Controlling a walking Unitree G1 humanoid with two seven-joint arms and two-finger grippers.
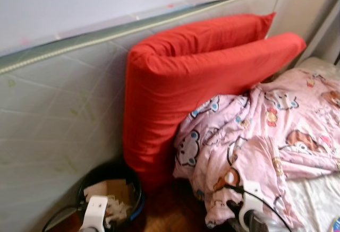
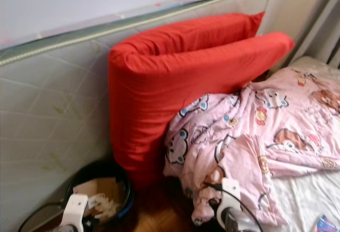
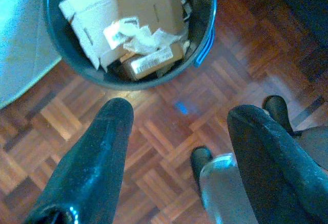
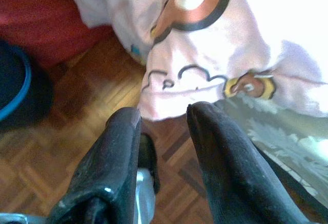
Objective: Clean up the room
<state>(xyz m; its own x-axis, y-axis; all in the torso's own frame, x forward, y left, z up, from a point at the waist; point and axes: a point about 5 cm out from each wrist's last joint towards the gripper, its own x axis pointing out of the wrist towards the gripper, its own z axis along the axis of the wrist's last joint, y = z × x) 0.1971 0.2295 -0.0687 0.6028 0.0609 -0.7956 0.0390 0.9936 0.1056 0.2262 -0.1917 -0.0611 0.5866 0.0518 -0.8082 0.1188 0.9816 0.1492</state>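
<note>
Parquet floor (image 3: 154, 147) runs along the lower edge of my head view, with a pale quilted mattress (image 1: 58, 104) against the wall at left. My task thing, I judge, is the pink cartoon-print blanket (image 1: 255, 136) spilling off the bed at lower right: soft, light, floppy, best pinched at its hanging edge. Right gripper (image 4: 164, 121) hovers just above that edge, fingers apart, empty. Left gripper (image 3: 177, 116), fingers spread, hangs just short of the black round bin of cardboard scraps (image 3: 128, 34).

Glossy black fingers (image 3: 92, 167), white wrists (image 1: 94, 211)

Pink blanket (image 4: 215, 55) over parquet floor (image 4: 61, 147)
</note>
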